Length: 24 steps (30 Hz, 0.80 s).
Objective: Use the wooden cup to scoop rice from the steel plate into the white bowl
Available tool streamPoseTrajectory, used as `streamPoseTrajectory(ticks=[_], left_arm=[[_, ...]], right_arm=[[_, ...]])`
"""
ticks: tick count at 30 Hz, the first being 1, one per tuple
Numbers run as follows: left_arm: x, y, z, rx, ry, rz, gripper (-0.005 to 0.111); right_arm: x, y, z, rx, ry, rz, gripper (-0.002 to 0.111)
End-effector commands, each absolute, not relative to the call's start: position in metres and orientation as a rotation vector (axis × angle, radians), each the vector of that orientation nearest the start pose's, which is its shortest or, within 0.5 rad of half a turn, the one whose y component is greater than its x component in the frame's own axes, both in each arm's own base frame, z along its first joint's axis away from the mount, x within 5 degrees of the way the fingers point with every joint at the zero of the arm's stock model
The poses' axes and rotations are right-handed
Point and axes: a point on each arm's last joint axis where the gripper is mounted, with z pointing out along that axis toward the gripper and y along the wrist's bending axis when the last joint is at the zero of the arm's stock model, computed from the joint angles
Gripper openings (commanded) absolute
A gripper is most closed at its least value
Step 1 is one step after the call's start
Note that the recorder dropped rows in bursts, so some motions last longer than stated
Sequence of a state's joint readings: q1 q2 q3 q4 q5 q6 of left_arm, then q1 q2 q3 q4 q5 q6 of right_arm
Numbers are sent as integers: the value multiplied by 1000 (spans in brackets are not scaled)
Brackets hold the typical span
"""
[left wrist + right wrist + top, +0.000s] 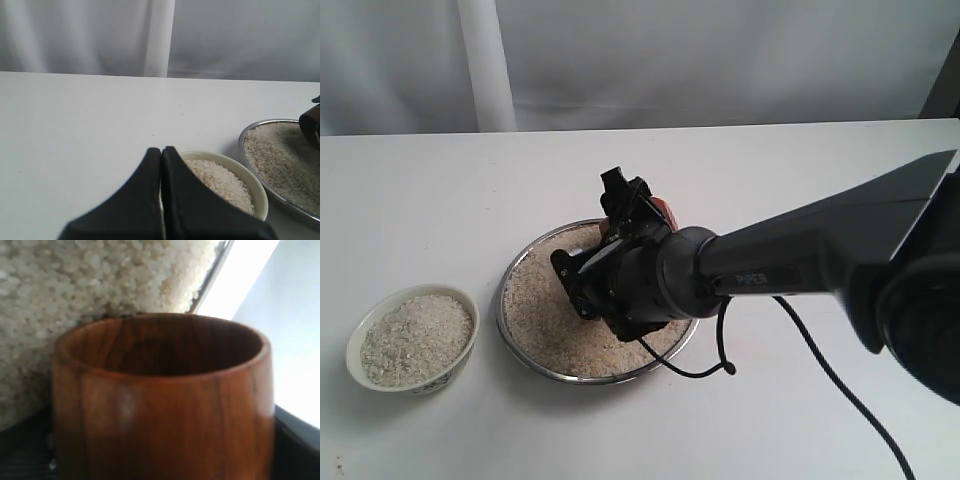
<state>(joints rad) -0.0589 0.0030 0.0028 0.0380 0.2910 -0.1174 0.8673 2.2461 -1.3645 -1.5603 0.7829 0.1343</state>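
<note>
The steel plate sits mid-table, covered with rice. My right gripper reaches over its far side, holding the wooden cup. In the right wrist view the wooden cup fills the picture, its dark inside looking empty, its mouth just above the rice near the plate's rim. The white bowl stands left of the plate, heaped with rice. My left gripper is shut and empty, just in front of the white bowl; it does not show in the exterior view.
A black cable trails across the white table right of the plate. A grey curtain and a white pole stand behind the table's far edge. The right arm spans the plate's right side.
</note>
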Motion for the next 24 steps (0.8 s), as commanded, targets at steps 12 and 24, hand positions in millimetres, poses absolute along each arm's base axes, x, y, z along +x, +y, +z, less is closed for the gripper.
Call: streamPoseTrajectory(ticks=[12, 24], left_arm=[[55, -3, 187, -31, 1770, -103, 0], [55, -3, 187, -32, 1770, -104, 0]], right_arm=[[316, 317, 98, -2044, 1279, -1071, 0], [313, 317, 97, -1999, 1402, -974, 0]])
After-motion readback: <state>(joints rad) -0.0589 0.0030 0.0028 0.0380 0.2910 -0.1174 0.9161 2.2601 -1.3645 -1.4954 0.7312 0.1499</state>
